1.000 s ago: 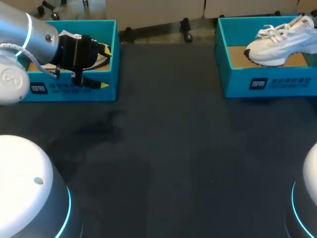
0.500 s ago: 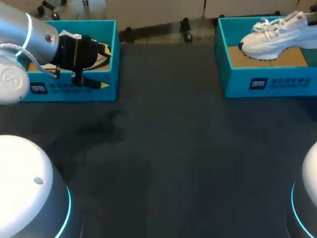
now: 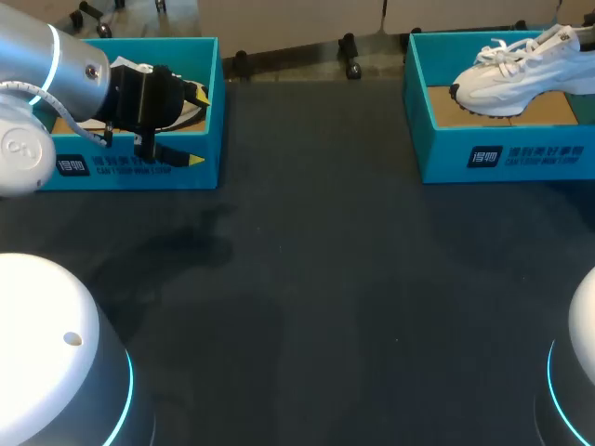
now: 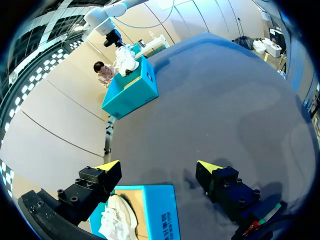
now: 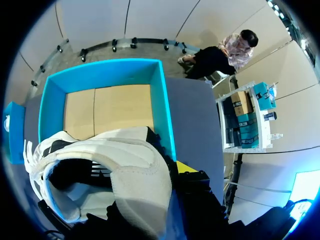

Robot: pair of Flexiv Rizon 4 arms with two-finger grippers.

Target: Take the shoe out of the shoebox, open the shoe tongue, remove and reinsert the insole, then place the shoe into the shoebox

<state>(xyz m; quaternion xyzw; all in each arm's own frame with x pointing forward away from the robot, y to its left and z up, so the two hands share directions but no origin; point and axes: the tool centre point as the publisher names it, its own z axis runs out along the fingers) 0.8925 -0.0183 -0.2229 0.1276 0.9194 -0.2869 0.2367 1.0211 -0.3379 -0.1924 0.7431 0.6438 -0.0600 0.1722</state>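
Above the right shoebox (image 3: 502,153), the white sneaker (image 3: 521,67) hangs tilted, toe low, its heel pinched in the right gripper (image 5: 167,175). Risk: a grip on the heel collar alone may let the sneaker pivot or slip, and the low toe may catch the box wall on withdrawal. The left gripper (image 4: 157,170) stands released over the left shoebox (image 4: 159,212).

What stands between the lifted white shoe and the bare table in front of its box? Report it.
Only the front wall of the shoebox, below and in front of the white shoe. Past that wall, nothing visible lies on the table in the way.
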